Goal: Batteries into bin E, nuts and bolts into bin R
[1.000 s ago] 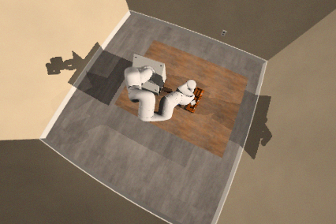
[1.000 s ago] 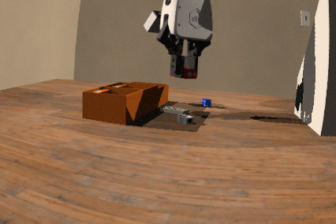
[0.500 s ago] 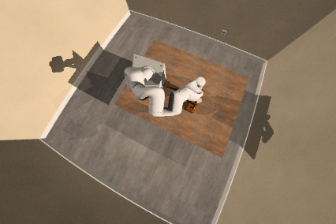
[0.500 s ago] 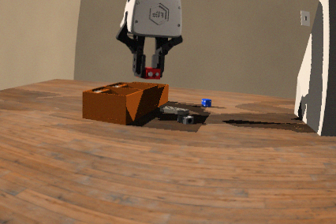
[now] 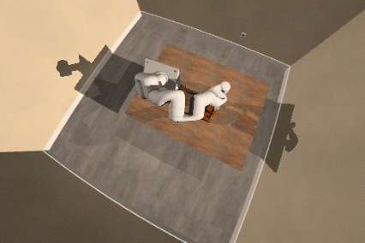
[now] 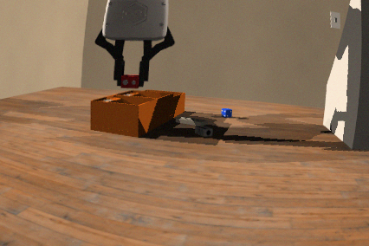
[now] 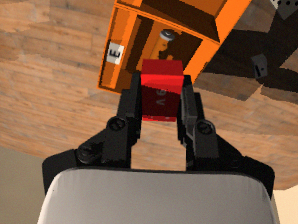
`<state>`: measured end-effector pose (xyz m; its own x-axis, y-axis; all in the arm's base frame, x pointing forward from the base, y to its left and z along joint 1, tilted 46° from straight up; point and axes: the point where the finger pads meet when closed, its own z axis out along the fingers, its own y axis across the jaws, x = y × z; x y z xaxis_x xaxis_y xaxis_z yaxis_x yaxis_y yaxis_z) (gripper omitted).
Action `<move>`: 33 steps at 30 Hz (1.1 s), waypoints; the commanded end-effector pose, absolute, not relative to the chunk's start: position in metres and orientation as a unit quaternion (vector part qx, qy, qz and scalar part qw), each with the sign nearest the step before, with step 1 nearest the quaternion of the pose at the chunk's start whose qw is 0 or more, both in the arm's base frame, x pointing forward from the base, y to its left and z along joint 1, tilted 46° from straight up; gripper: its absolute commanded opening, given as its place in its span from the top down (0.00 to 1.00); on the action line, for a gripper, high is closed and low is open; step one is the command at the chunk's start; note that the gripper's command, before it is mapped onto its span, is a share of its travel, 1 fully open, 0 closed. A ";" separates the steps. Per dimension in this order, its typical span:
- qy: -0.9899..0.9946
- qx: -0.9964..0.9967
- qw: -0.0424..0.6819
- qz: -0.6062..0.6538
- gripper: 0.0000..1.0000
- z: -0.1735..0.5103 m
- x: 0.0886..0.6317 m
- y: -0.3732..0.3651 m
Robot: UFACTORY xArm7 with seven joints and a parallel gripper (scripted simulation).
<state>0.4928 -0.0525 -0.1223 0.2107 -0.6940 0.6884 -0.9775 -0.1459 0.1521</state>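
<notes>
My gripper (image 6: 130,83) (image 7: 160,87) is shut on a red 9V battery (image 6: 129,81) (image 7: 161,85). It holds the battery a little above the orange bins (image 5: 211,119) (image 6: 114,119), over or near the compartment with the E label (image 7: 114,52). A cylindrical battery (image 7: 162,46) with a grey end lies inside that compartment. Another orange compartment adjoins it at the top of the wrist view; its label is hidden. A small grey piece (image 6: 203,131) (image 7: 259,66) with a dark hole, perhaps a nut, lies on the table beside the bins.
A domino (image 6: 185,120) (image 7: 285,6) lies close beside the bins, near the small grey piece. A blue die (image 6: 226,113) lies farther back on the wooden table (image 6: 182,194). The arm's base mount (image 5: 168,68) stands at the table's other end.
</notes>
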 end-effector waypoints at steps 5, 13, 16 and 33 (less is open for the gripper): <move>-0.673 0.630 0.265 0.281 1.00 -0.123 0.496 -0.049; -0.691 0.610 0.258 0.290 1.00 -0.123 0.496 -0.049; -0.691 0.610 0.258 0.290 1.00 -0.122 0.495 -0.049; -0.691 0.610 0.258 0.290 1.00 -0.134 0.495 -0.061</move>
